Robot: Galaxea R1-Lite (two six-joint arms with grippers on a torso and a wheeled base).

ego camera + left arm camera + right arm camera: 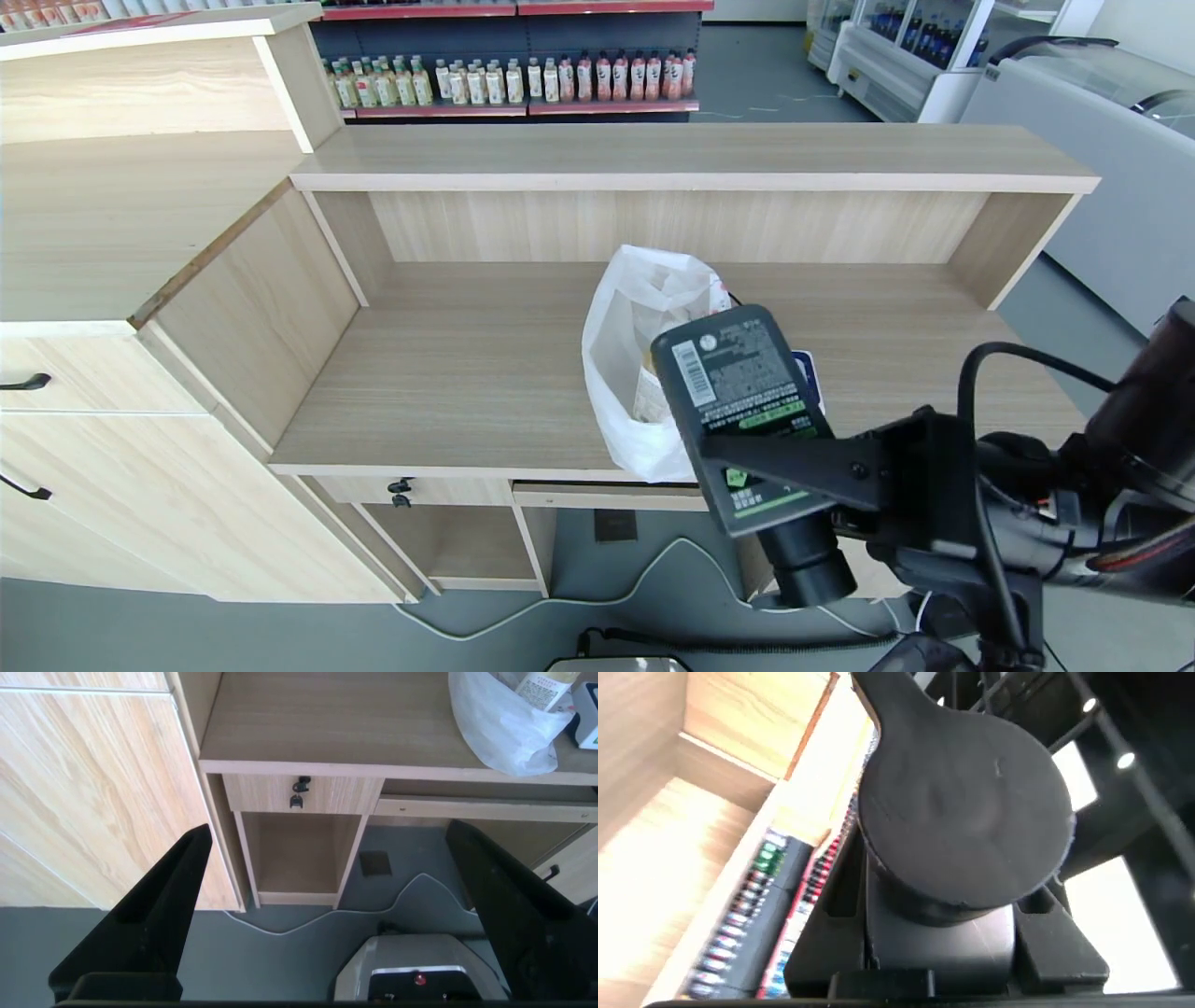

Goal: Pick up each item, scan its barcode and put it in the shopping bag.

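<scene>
Holding a black bottle seemingly to the right of the shopping bag, right fingers clench it; left fingers splayed.

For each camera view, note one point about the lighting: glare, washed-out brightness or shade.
Head view: even light, with pale reflections on the freezer lid. Left wrist view: the cubby under the counter top is dimmer than the top itself. Right wrist view: the counter top washes out bright, and the bottle looks dark against it.

Right tool raised, clamped on bottle; left tool low, fingers spread wide
</scene>
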